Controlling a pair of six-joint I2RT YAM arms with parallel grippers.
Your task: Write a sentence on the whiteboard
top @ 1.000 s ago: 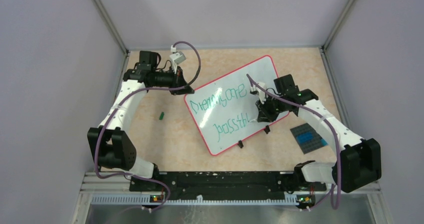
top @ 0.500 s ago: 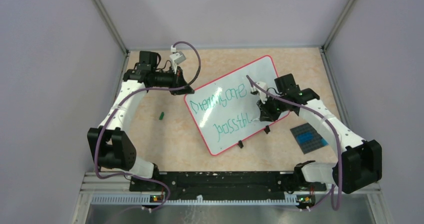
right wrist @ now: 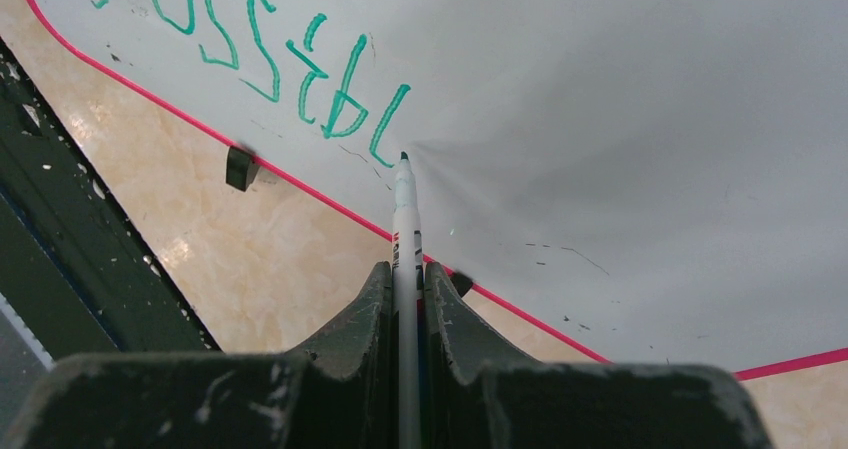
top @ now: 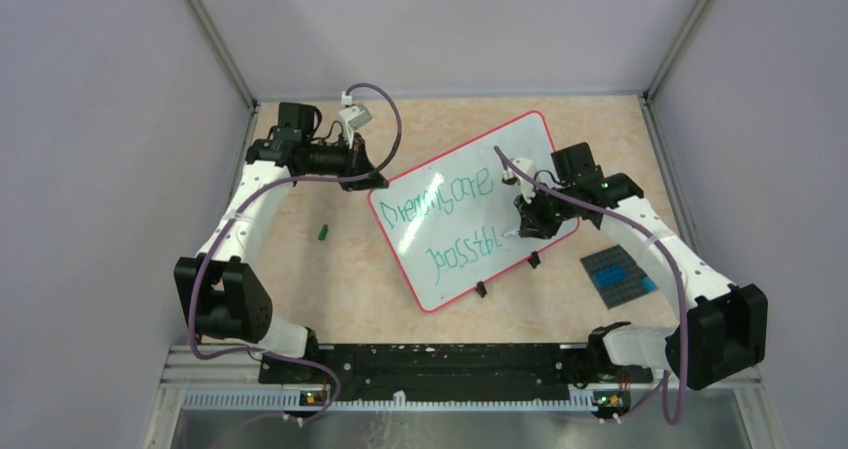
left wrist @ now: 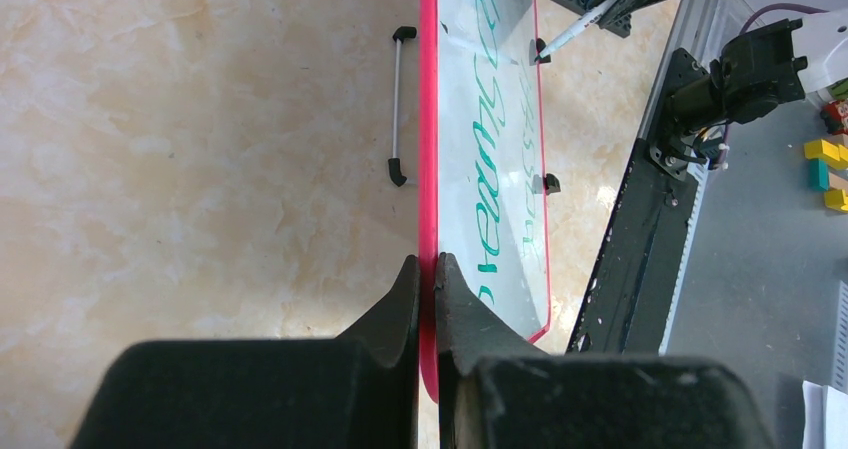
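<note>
At mid-table, the whiteboard [top: 520, 154] is clamped at its far-left rim by the left gripper [left wrist: 427, 264]. A marker [right wrist: 403, 209] is pinched in the right gripper [right wrist: 406, 269]. The board is judged stiff, light and slick, so it is best held by the rim.

Your left hand [left wrist: 427, 264] is clamped on the whiteboard [top: 470, 209] rim at a corner, and the board runs straight ahead of it on the bench [top: 330, 289]. Your right hand [right wrist: 405, 274] grips the marker [right wrist: 404, 209], which sticks out ahead of it. The tip is at the end of the lower writing line, just inside the board's edge. A board foot [right wrist: 238, 167] sits left of the marker. The studded plate [top: 618, 274] lies behind that hand, off the board. A small loose piece [top: 323, 233] lies behind the left hand, apart from the board.
</note>
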